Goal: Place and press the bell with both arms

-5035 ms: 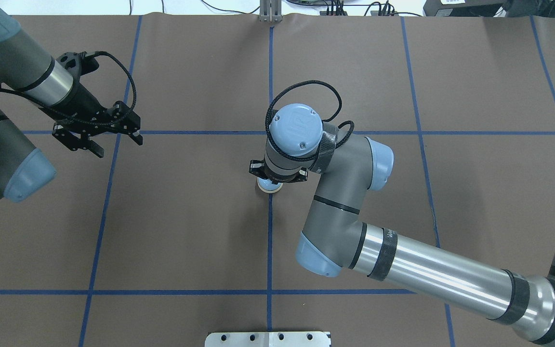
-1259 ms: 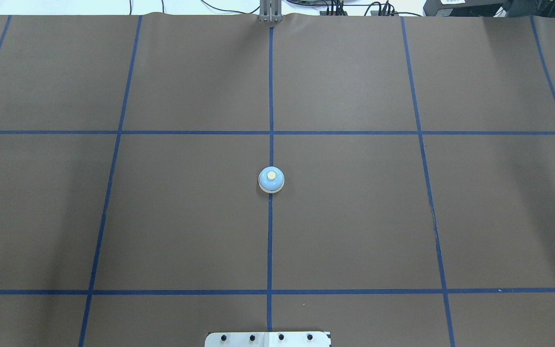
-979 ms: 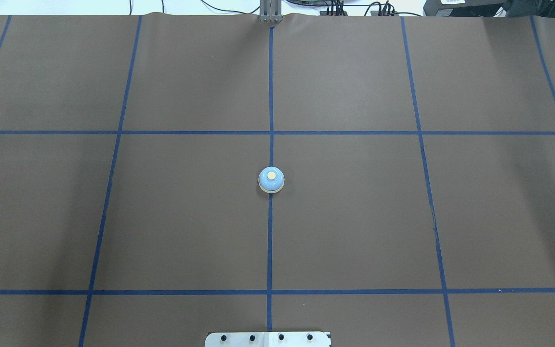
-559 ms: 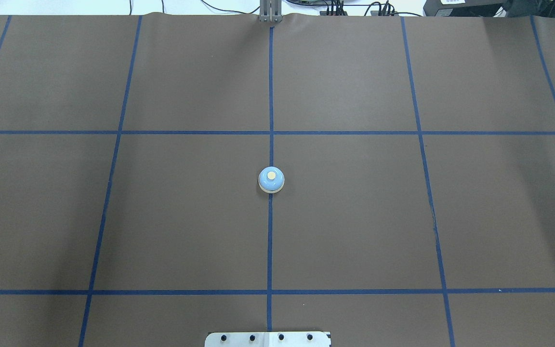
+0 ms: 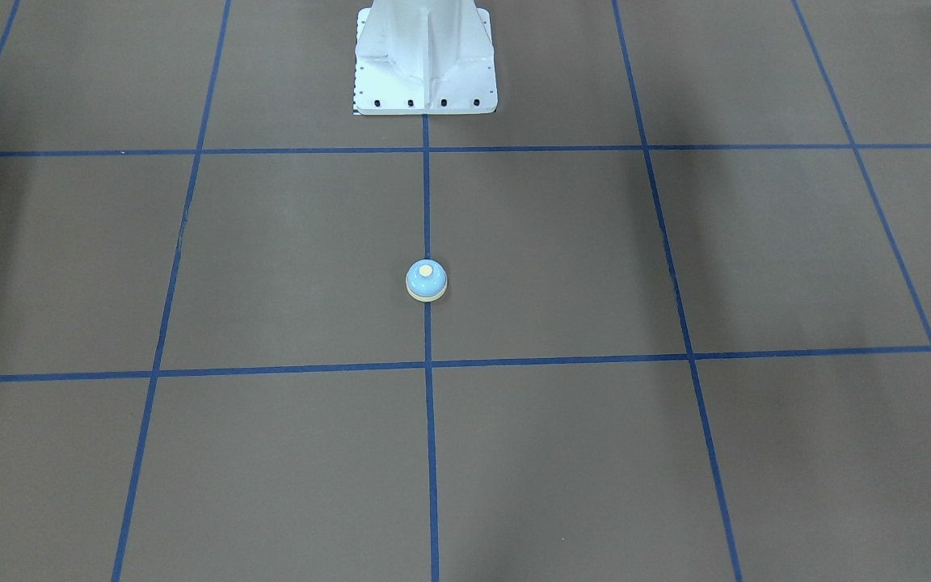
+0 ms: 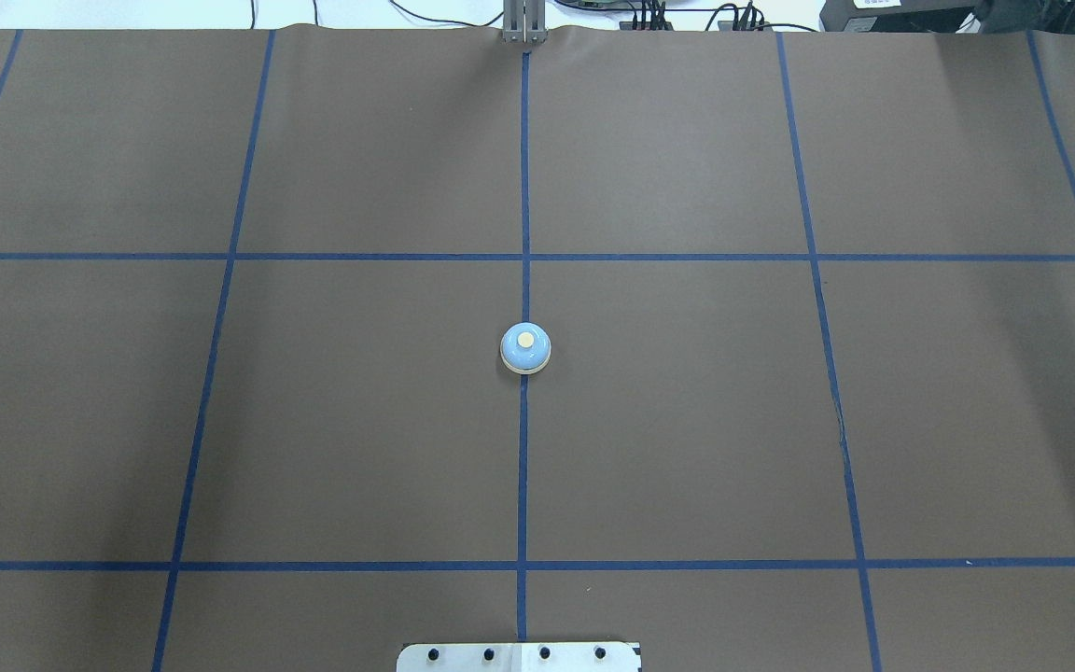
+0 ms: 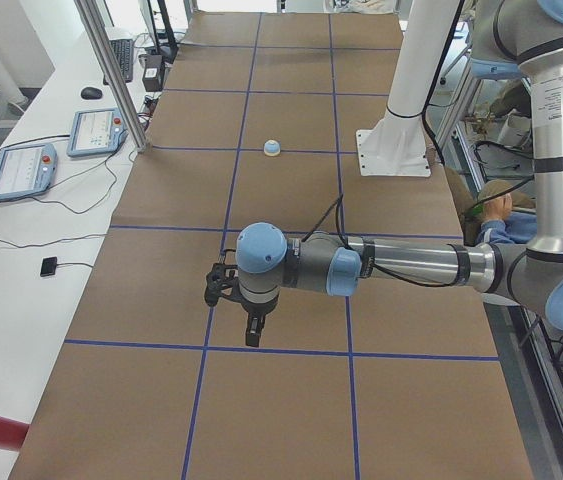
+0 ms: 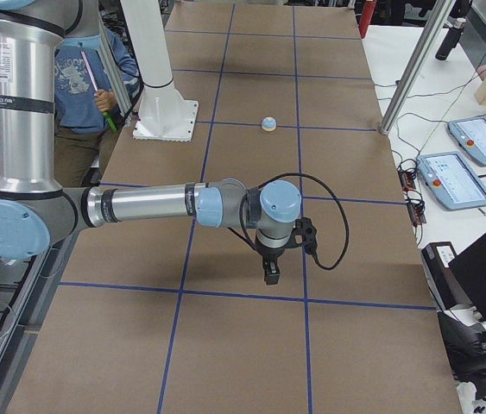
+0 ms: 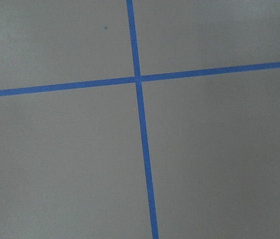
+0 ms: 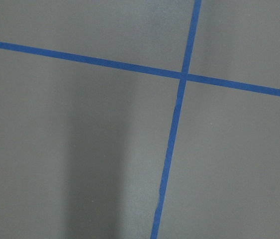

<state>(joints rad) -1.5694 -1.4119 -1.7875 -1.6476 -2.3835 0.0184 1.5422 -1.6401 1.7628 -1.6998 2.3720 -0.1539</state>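
The bell [image 6: 525,348], a light-blue dome with a cream base and button, stands upright on the centre blue tape line; it also shows in the front view [image 5: 426,281] and both side views [image 7: 272,148] [image 8: 268,124]. Nothing touches it. Both arms are pulled back to the table's ends, far from the bell, and show only in the side views. My left gripper [image 7: 251,333] points down above the mat. My right gripper [image 8: 271,272] does likewise. I cannot tell whether either is open or shut. The wrist views show only mat and tape crossings.
The white bolted pedestal [image 5: 425,61] [image 6: 519,656] stands at the robot's side of the table. A seated person [image 8: 96,82] is behind it. Tablets [image 7: 26,170] [image 8: 454,179] and cables lie on side desks; metal posts [image 7: 111,70] stand at the table's far edge.
Five seconds ago the right gripper was over the bell and the left arm hung at the left; both have left the overhead view. Nothing has moved over the last second.
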